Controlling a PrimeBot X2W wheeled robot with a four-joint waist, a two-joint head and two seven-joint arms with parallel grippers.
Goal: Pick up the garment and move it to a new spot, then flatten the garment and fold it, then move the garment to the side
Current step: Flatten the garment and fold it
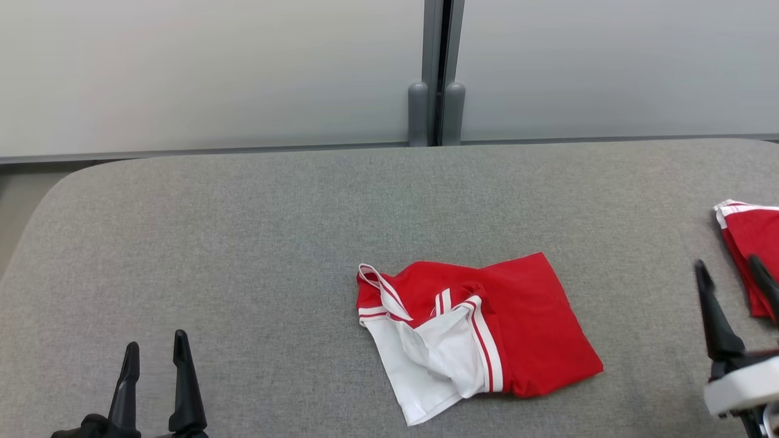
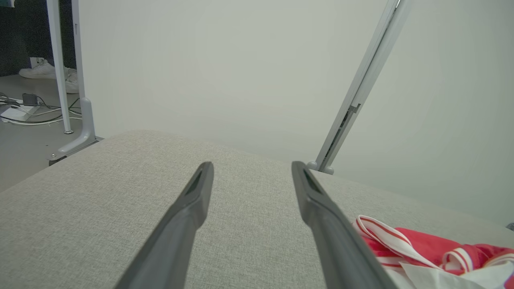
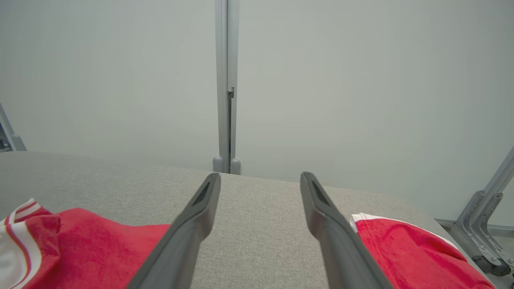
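A red garment (image 1: 523,322) with white panels and red-and-white striped trim lies rumpled on the grey padded table (image 1: 243,231), right of centre. Part of the garment (image 2: 421,253) shows at the lower right of the left wrist view, and the same garment (image 3: 80,237) sits at the lower left of the right wrist view. My left gripper (image 1: 155,350) stands open at the lower left, well clear of the cloth. My right gripper (image 1: 730,271) stands open at the right edge, nothing between its fingers, to the right of the garment.
A second red piece with white trim (image 1: 751,237) lies at the table's right edge, just beyond my right gripper; this piece (image 3: 409,253) appears beside the right finger in the right wrist view. Pale partition panels with a grey post (image 1: 435,73) back the table.
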